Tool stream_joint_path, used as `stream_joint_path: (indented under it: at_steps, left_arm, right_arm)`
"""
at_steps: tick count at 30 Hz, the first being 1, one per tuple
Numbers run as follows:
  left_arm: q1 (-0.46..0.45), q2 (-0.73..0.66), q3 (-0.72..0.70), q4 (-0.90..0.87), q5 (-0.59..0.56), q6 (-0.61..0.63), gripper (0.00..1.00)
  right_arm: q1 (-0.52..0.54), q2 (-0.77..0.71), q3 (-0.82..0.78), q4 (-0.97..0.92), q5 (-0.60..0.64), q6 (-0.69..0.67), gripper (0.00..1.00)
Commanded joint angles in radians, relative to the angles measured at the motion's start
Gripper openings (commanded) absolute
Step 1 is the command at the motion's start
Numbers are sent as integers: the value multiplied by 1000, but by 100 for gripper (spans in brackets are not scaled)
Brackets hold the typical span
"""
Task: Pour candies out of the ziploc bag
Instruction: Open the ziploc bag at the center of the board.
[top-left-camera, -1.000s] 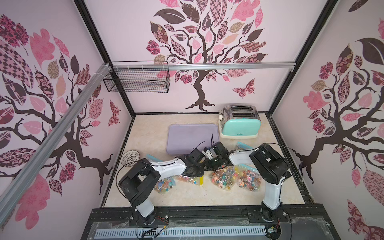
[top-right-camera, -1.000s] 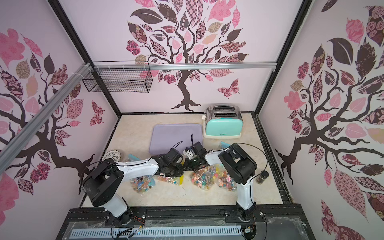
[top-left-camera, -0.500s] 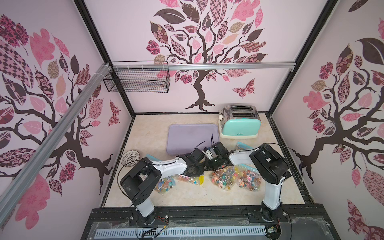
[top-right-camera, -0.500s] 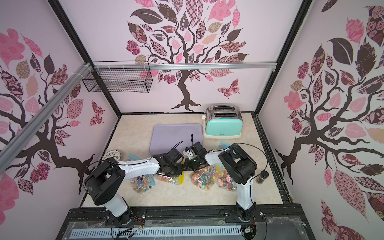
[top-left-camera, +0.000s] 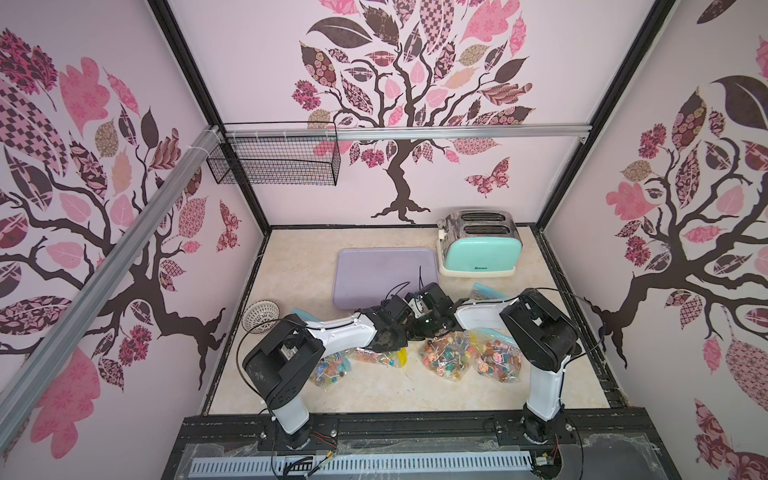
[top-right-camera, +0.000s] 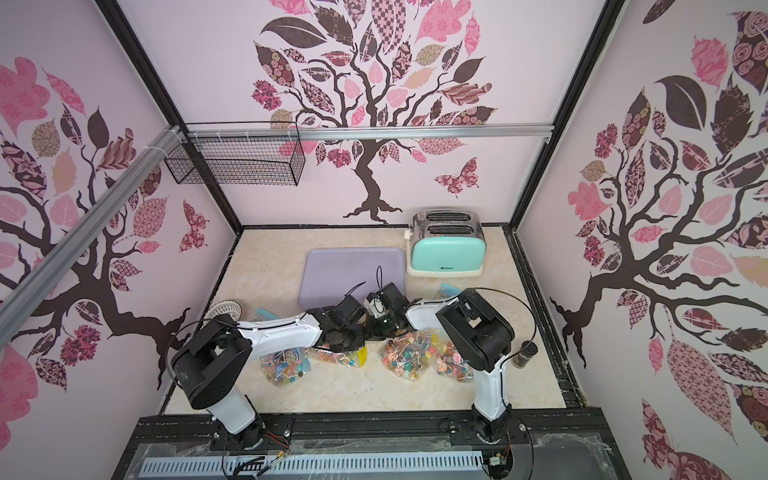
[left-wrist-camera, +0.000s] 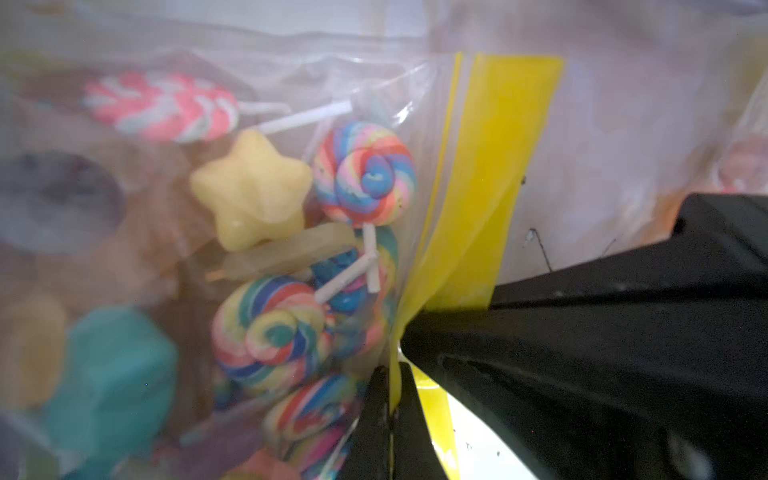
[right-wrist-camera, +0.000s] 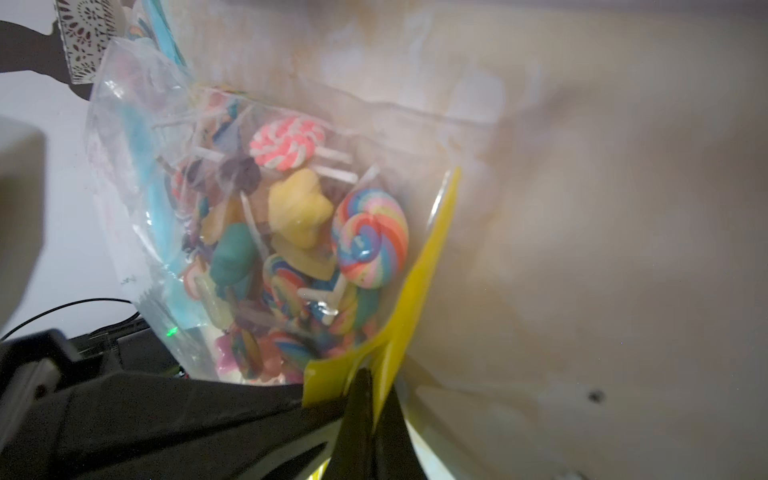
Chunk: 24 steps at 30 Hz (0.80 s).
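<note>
One beige bench (top-left-camera: 365, 390) carries everything: a purple tray (top-left-camera: 382, 266) toward the back and, nearer the front, the ziploc bag (top-left-camera: 376, 358) resting among other filled bags (top-left-camera: 446, 359), apart from the tray. Both arms meet at its yellow zip strip (left-wrist-camera: 498, 166). The left gripper (left-wrist-camera: 390, 392) is fully closed, pinching the strip's edge. The right gripper (right-wrist-camera: 370, 392) is likewise clamped on the strip, just beside it. The candies (right-wrist-camera: 370, 237) crowd against the seal inside. The risk, as I judge it: if either gripper has caught both layers, pulling apart tears or slips off the film instead of unzipping, and a sudden pop would scatter sweets across the bench.
</note>
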Motion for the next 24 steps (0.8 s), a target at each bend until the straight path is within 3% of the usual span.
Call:
stream_joint_path:
  at_steps: [1,11,24]
  left_arm:
    - [3,36,-39,-48,-132,-93,0]
    - [-9,-74,-127,41,-217,-152,0]
    - [-10,-342,-40,47,-111,115,0]
  right_arm:
    - [42,76,-4,-268,324,-16,0]
    - [80,74,49,-391,462,1,0]
    - [42,-22,78,-369,435,29,0]
